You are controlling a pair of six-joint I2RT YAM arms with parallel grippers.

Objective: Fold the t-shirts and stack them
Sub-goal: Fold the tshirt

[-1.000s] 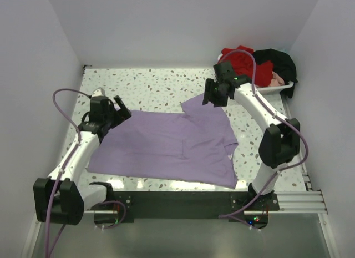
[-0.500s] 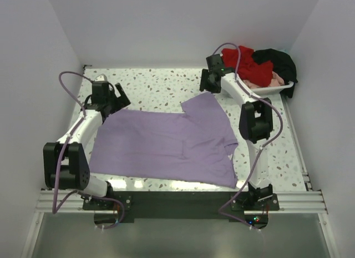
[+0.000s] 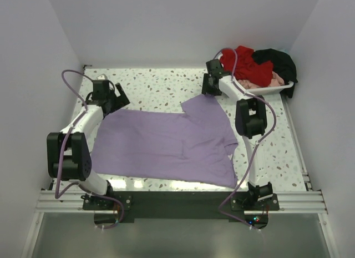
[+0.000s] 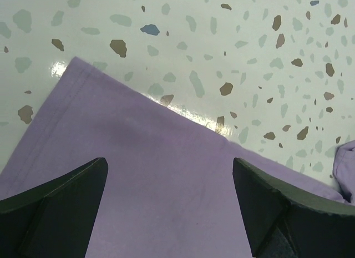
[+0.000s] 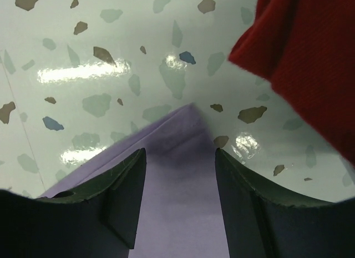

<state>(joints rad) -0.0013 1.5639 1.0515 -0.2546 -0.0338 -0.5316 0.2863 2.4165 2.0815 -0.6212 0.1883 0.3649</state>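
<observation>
Both left fingers [image 4: 61, 202] and right fingers [image 5: 125, 197] stand apart over the lavender t-shirt [image 3: 166, 147] corners

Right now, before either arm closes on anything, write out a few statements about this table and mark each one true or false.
1. The lavender shirt lies spread out on the table. True.
2. The left gripper is shut on the shirt's hem. False: its jaws stand wide open over a corner of the shirt.
3. The red shirt is stacked on the lavender one. False: it is heaped with the black shirt at the white tray, far right.
4. The right gripper has its jaws apart on either side of a pointed corner of the lavender shirt. True.
</observation>
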